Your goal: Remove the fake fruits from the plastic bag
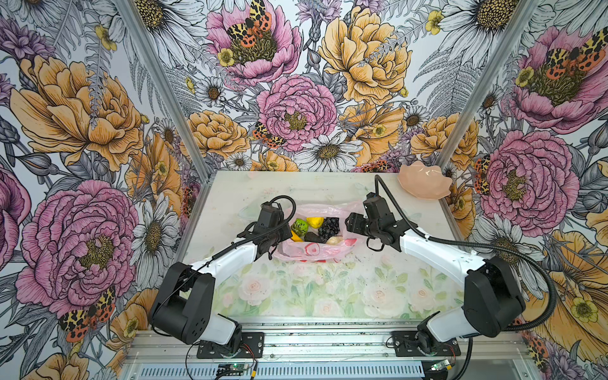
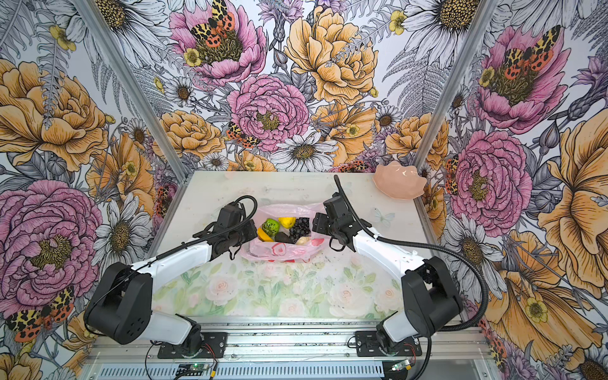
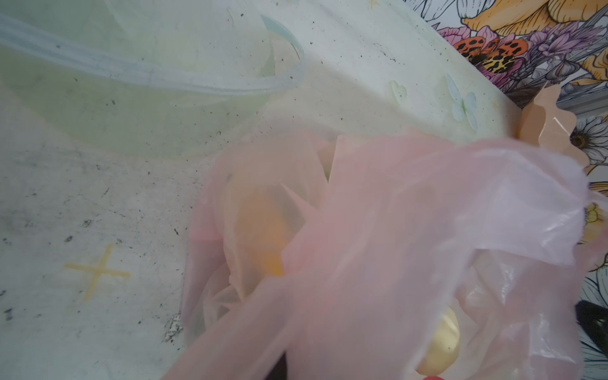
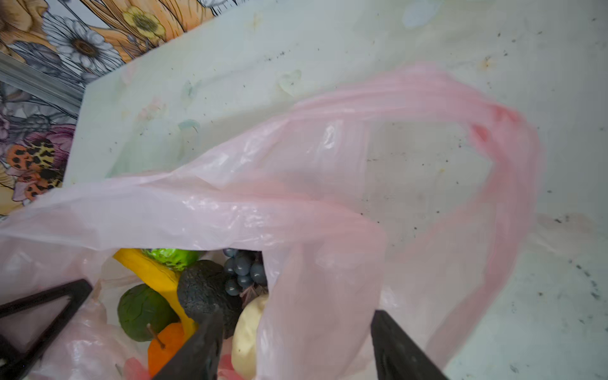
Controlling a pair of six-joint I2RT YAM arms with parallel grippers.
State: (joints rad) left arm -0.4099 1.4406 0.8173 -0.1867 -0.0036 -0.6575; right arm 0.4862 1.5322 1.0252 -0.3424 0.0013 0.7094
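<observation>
Since the plastic bag (image 1: 316, 251) on the desk (image 1: 296, 190) was floppy, slippery film around light, hard fake fruits (image 1: 330, 226), I figured grab the rim: left tool (image 1: 275, 246) pinched shut on it, right tool (image 4: 296, 319) spread astride it.

The plastic bag (image 1: 314, 251) lies mouth up around the middle of the counter (image 1: 329, 292). Inside it, on the side toward the far edge, lie from left to right the bumpy ball (image 1: 300, 226), the lemon (image 1: 314, 222) and the grape bunch (image 1: 329, 226). Toward the near edge lie the banana (image 1: 296, 237), the avocado (image 1: 312, 237) and the lump (image 1: 333, 241). An orange (image 4: 166, 342) lies beside the banana. The left claw (image 1: 279, 243) is at the bag's left rim and the right claw (image 1: 348, 226) is at its right rim. A scalloped bowl (image 1: 424, 184) sits at the far right corner, well apart from the bag.
</observation>
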